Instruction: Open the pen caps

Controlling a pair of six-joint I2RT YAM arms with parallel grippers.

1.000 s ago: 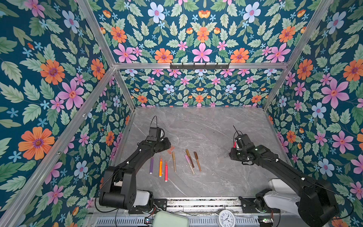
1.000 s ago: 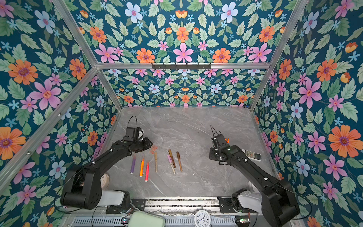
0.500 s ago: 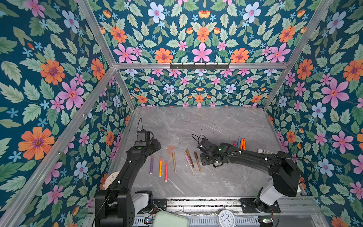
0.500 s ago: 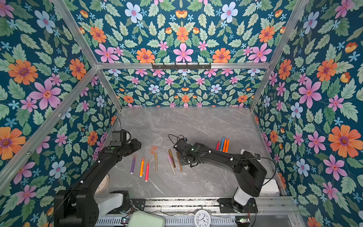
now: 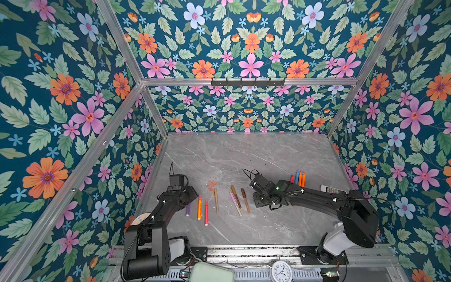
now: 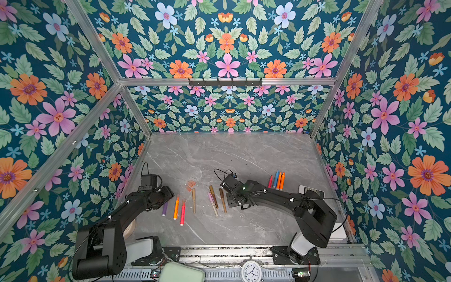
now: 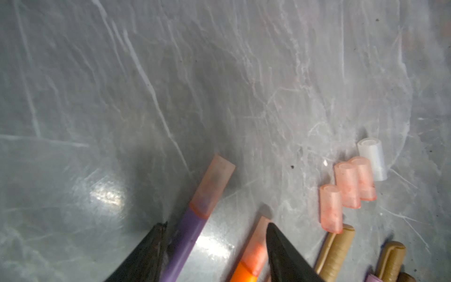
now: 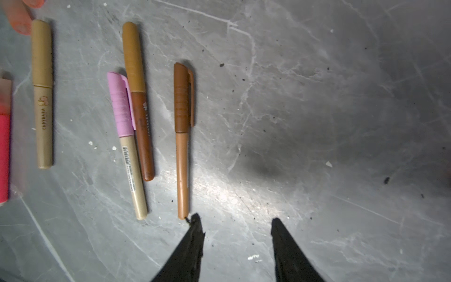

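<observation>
Left gripper [image 7: 214,225] spread wide, tapered black fingers [image 7: 280,256] straddling the smooth purple pen [image 7: 188,234], frosted pink cap [image 7: 212,185] on. Right gripper [image 8: 235,219] gapes empty beside the ribbed-capped brown pen [image 8: 182,171].

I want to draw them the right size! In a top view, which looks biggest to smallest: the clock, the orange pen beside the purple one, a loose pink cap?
1. Clock: biggest, though the picture edge clips it.
2. Orange pen: as long as the clock is wide, but thin.
3. Loose pink cap: smallest.
</observation>
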